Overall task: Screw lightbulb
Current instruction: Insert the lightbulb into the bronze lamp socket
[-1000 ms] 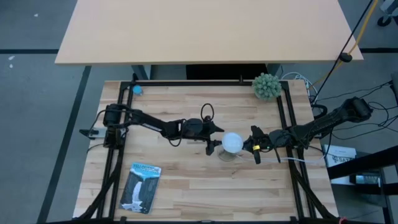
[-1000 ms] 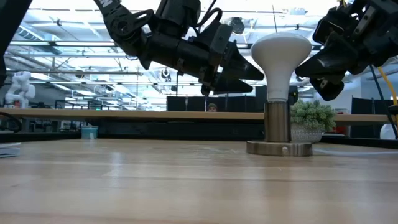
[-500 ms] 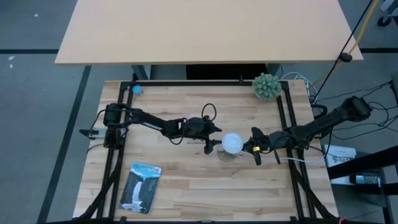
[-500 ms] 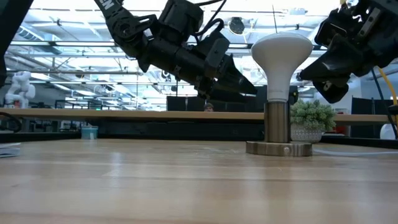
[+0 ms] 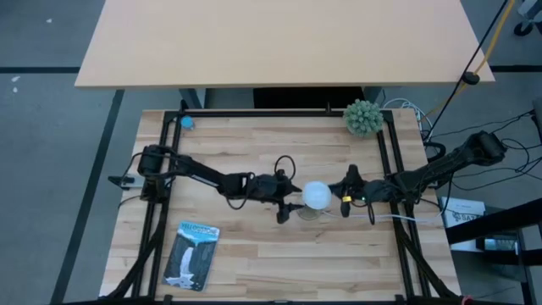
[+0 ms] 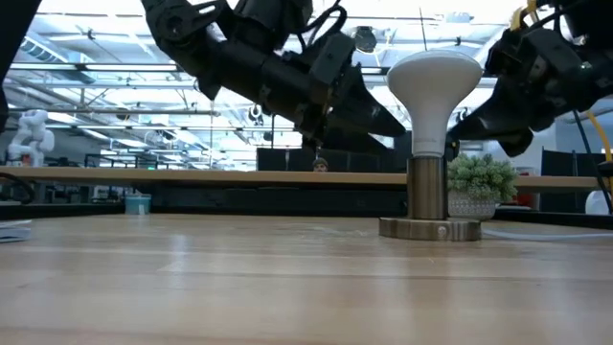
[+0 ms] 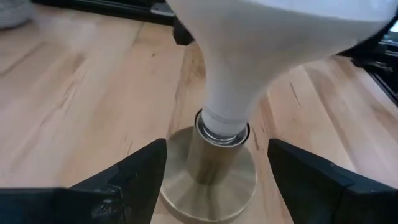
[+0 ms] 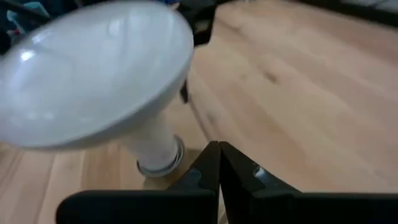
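Two hands flank the lightbulb: left hand spread, right hand closed.

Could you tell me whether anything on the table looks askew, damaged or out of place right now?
Nothing stands out: the lightbulb stands upright in its socket base, with the open left gripper and shut right gripper beside it.

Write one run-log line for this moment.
lightbulb: upright in socket base | left gripper: open, beside socket, no grip | right gripper: shut, near bulb

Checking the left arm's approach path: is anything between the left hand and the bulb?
Nothing. In the left wrist view the open left hand faces the bulb and its socket with only bare wood before them.
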